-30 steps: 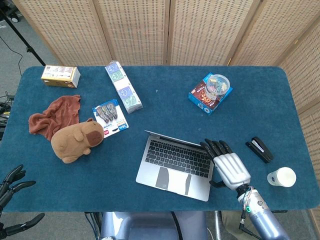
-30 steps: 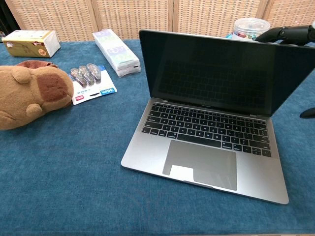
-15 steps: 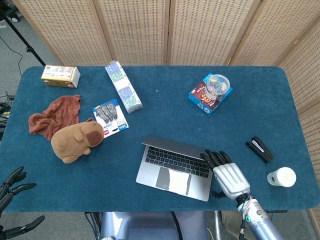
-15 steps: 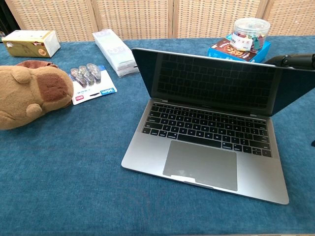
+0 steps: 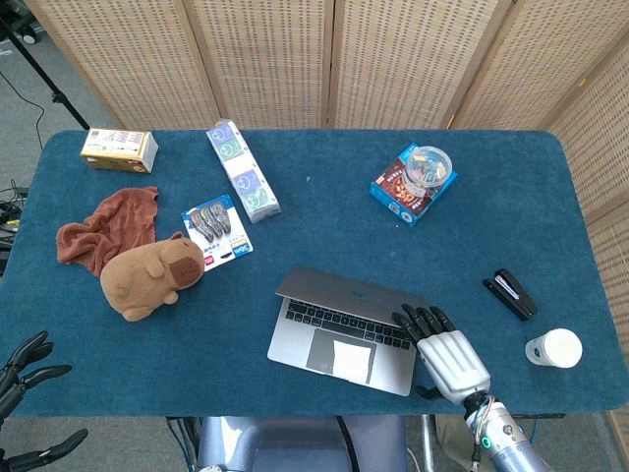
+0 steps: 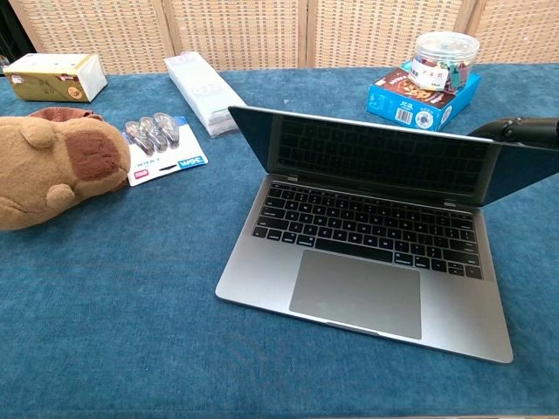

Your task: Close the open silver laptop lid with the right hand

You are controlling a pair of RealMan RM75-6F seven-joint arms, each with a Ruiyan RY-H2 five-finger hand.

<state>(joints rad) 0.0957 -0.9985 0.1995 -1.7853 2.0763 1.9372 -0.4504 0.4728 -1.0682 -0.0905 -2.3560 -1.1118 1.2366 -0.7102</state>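
Woven screens stand behind the blue table (image 5: 324, 211), where the silver laptop (image 5: 346, 328) sits near the front edge with its lid (image 5: 346, 291) tilted well forward over the keyboard. Robot's right hand (image 5: 444, 349) lies flat, fingers (image 5: 421, 320) stretched together and touching the lid's top right edge, gripping nothing. Its left hand (image 5: 28, 379) hangs off the table's front left corner, fingers spread and holding nothing.
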